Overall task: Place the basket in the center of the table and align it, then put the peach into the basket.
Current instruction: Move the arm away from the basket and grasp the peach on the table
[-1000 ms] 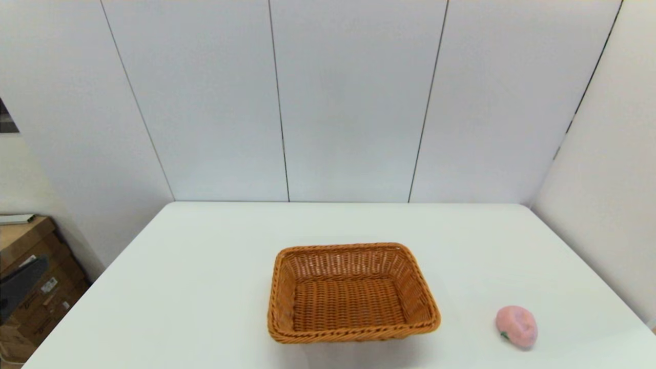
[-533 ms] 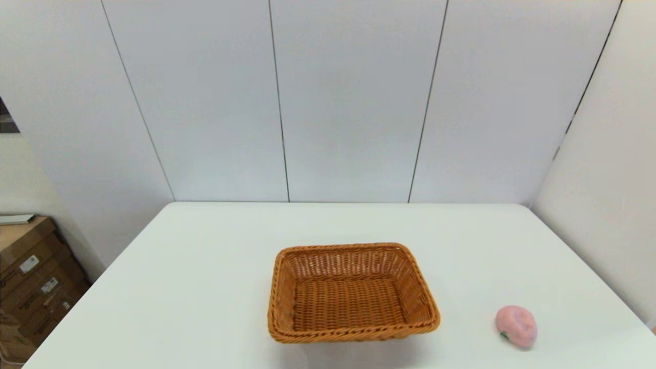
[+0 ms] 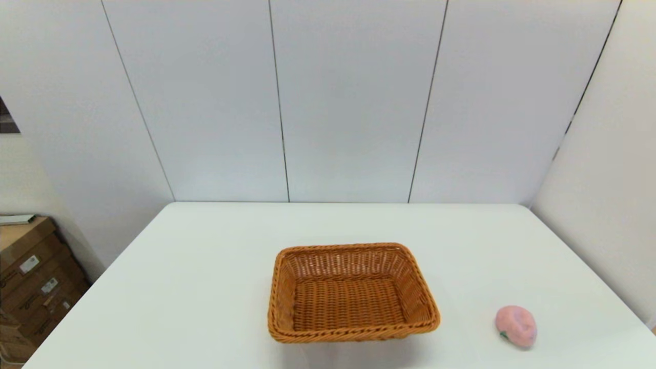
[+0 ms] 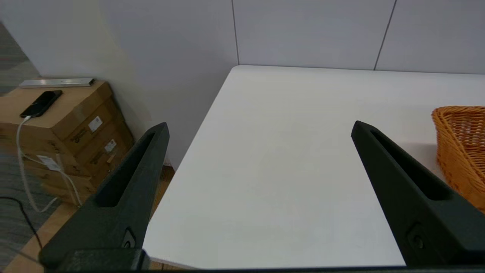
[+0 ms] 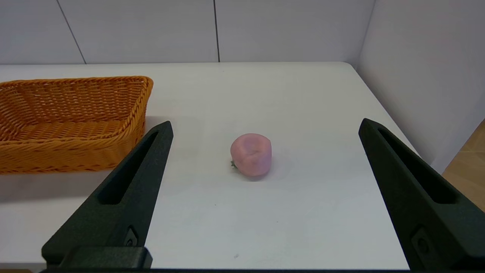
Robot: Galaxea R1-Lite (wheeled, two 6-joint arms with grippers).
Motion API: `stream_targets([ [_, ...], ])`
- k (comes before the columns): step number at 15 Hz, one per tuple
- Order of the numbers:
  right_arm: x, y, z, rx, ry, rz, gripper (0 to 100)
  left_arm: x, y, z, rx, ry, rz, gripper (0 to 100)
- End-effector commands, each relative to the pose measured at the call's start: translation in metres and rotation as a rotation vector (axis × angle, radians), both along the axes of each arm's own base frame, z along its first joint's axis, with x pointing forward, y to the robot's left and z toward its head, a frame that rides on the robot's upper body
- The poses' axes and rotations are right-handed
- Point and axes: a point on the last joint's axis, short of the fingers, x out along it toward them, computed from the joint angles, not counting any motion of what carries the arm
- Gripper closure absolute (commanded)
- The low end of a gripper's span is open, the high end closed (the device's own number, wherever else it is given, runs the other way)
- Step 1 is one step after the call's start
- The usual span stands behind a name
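Head view: you have the basket [image 3: 352, 293] sitting on the table [image 3: 205, 266], roughly midway across and toward the near edge, its long sides running left to right and its inside bare. The peach [image 3: 516, 326] lies on the table well to the right of the basket, near the front right corner, apart from it, with a bit of green showing at its lower left. Neither arm shows here. Cardboard boxes [image 3: 31, 277] stand on the floor off the table's left side.

Left wrist view: your left gripper [image 4: 259, 127] hangs over the table's near left edge, fingers spread wide, gripping nothing. One end of the basket [image 4: 460, 148] shows just beyond one finger, not touched. The boxes [image 4: 57, 125] carry a black phone [image 4: 41, 103] with a white cable.

Right wrist view: your right gripper [image 5: 265, 127] sits at the near right side of the table, fingers wide apart and empty. The peach [image 5: 251, 154] lies on the table ahead, between the two fingers' lines but clear of both. The basket [image 5: 72, 121] stands beside it, apart from the peach.
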Motion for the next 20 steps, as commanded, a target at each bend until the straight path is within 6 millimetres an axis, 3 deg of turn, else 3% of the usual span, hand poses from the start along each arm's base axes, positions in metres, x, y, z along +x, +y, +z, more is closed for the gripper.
stream_targets([
  [1, 0.000, 0.000, 0.000, 0.000, -0.001, 0.000, 0, -0.004, -0.003, -0.008, 0.018, 0.000, 0.029, 0],
  [12, 0.000, 0.000, 0.000, 0.000, -0.001, 0.000, 0, -0.010, -0.004, -0.063, -0.003, -0.006, -0.063, 0],
  [20, 0.000, 0.000, 0.000, -0.011, -0.003, 0.001, 0, -0.010, -0.007, -0.078, -0.084, -0.086, -0.195, 0],
])
